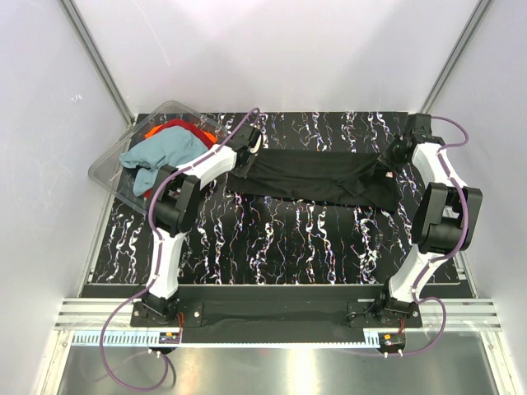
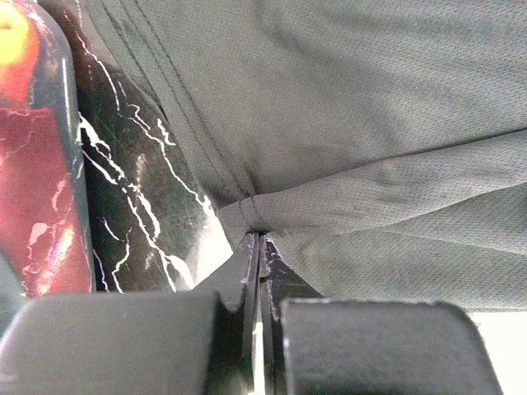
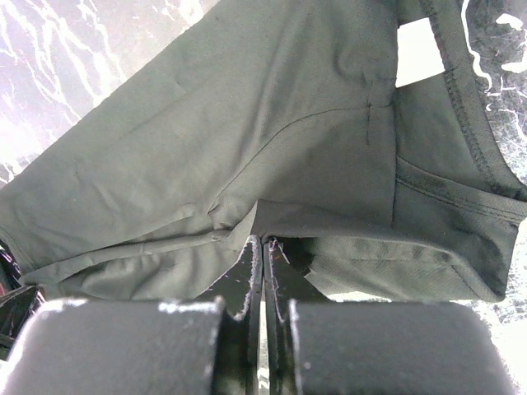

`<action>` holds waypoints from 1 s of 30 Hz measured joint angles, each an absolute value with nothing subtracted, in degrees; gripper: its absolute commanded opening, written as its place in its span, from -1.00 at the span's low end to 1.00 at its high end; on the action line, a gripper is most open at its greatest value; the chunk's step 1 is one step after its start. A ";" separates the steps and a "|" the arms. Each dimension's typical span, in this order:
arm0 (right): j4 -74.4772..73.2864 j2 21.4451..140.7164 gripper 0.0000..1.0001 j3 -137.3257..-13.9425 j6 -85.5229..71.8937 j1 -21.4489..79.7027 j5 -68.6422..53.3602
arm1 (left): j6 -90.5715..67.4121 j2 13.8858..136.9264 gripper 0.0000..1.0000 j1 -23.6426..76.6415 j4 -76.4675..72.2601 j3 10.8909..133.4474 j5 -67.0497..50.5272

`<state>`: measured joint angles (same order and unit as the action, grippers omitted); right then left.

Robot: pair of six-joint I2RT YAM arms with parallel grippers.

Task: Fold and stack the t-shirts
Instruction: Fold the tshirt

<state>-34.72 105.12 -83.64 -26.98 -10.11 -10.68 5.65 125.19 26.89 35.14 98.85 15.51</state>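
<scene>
Marbled table (image 1: 288, 239); black t-shirt (image 1: 313, 177) (long, creased)

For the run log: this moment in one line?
left gripper: shut on black t-shirt | right gripper: shut on black t-shirt | teal t-shirt: in tub

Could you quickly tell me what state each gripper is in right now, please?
Left gripper: closed, pinching the black shirt at one end.
Right gripper: closed, pinching the same shirt at the other end.
</scene>
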 measured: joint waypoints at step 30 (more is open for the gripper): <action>-34.52 104.64 -1.00 -82.24 -26.89 -10.11 -11.66 | 14.83 127.24 -0.37 26.89 34.41 99.39 10.74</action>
